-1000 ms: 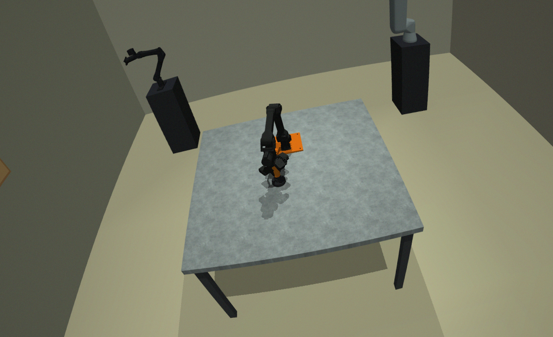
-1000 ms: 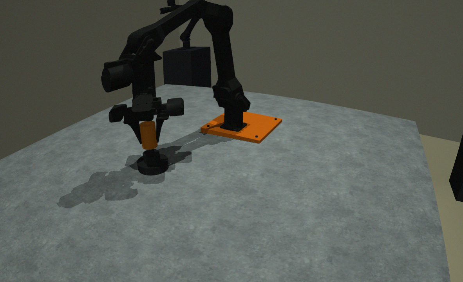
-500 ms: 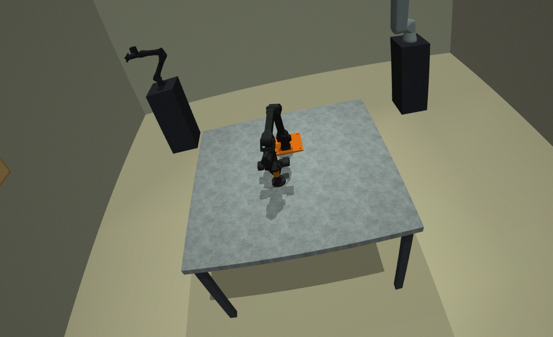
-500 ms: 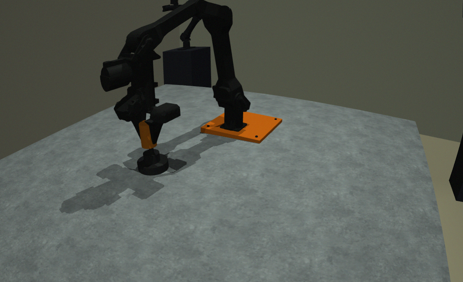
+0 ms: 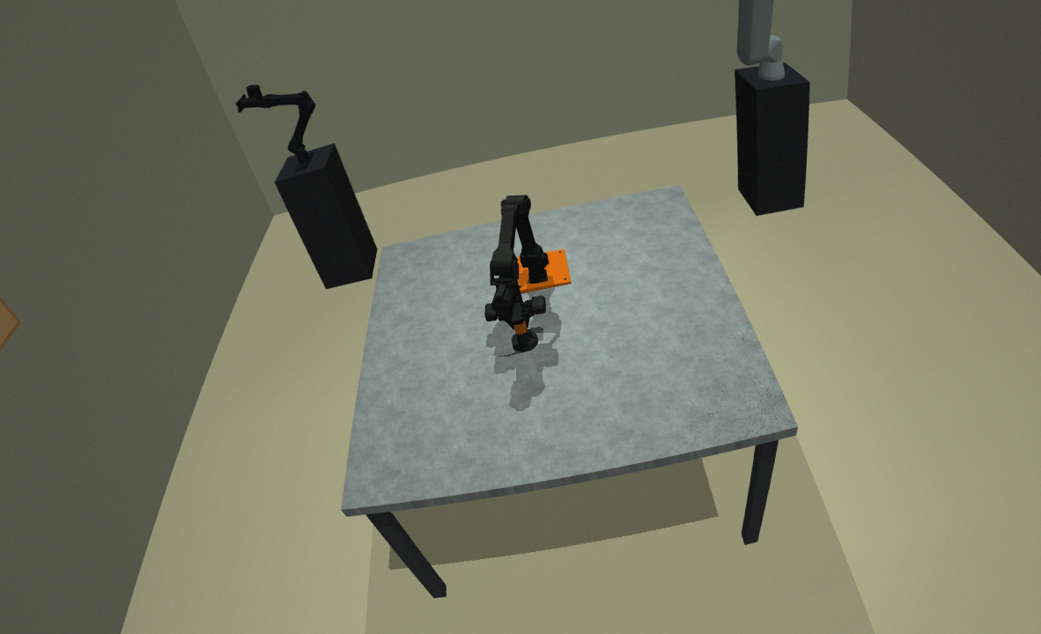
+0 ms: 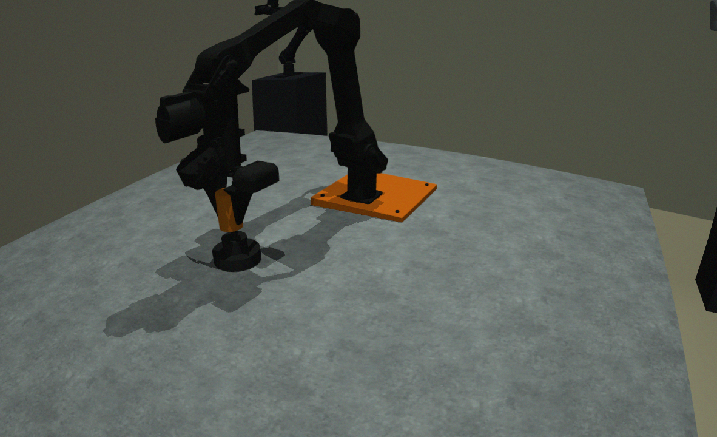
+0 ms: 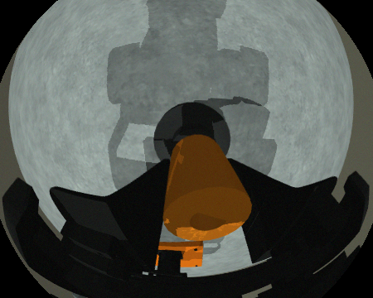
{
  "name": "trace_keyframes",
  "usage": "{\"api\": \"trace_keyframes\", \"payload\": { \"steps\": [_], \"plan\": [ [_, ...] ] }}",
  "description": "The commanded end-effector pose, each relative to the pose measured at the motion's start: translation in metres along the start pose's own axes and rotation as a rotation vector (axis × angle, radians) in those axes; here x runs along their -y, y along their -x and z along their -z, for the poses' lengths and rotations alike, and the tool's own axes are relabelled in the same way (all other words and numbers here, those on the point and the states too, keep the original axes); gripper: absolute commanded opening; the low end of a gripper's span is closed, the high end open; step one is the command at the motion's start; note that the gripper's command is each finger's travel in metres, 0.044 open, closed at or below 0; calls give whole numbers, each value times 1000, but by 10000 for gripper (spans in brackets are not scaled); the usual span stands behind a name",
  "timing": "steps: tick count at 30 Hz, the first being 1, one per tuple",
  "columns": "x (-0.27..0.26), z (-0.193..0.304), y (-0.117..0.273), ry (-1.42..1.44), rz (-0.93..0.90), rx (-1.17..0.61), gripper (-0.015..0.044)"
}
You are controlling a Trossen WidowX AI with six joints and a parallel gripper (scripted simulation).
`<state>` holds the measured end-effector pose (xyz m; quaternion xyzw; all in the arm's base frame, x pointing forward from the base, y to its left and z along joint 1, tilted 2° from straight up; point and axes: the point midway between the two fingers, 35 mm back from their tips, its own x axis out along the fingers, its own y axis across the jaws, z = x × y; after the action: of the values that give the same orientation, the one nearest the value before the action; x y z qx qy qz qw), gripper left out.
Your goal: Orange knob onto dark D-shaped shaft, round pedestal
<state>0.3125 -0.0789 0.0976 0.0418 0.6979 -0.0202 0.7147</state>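
My gripper [image 5: 520, 324] [image 6: 228, 217] [image 7: 198, 164] points down and is shut on the orange knob [image 5: 520, 330] [image 6: 227, 209] [image 7: 207, 178], one finger on each side. The knob is a tall orange cylinder, nearly upright with a slight lean in the exterior view. The dark round pedestal [image 5: 524, 344] [image 6: 236, 260] [image 7: 170, 120] stands on the table right under it. The knob's lower end is over the pedestal's raised centre, at the top of the shaft, with a small dark gap to the collar below. The knob's hole and the shaft's flat side are hidden.
An orange base plate [image 5: 559, 265] [image 6: 407, 190] [image 7: 192, 261] carries the arm's base behind the pedestal. The grey table [image 5: 626, 378] [image 6: 458, 326] has the arm's shadow across it. Two black stands [image 5: 327, 228] [image 5: 772, 145] with other arms are beyond the table.
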Motion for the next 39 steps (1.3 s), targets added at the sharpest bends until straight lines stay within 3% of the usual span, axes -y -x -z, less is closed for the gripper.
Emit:
{"api": "trace_keyframes", "payload": {
  "steps": [1, 39],
  "plan": [
    [-1, 2, 1, -4, -1, 5, 0],
    [0, 3, -17, 2, 1, 7, 0]
  ]
}}
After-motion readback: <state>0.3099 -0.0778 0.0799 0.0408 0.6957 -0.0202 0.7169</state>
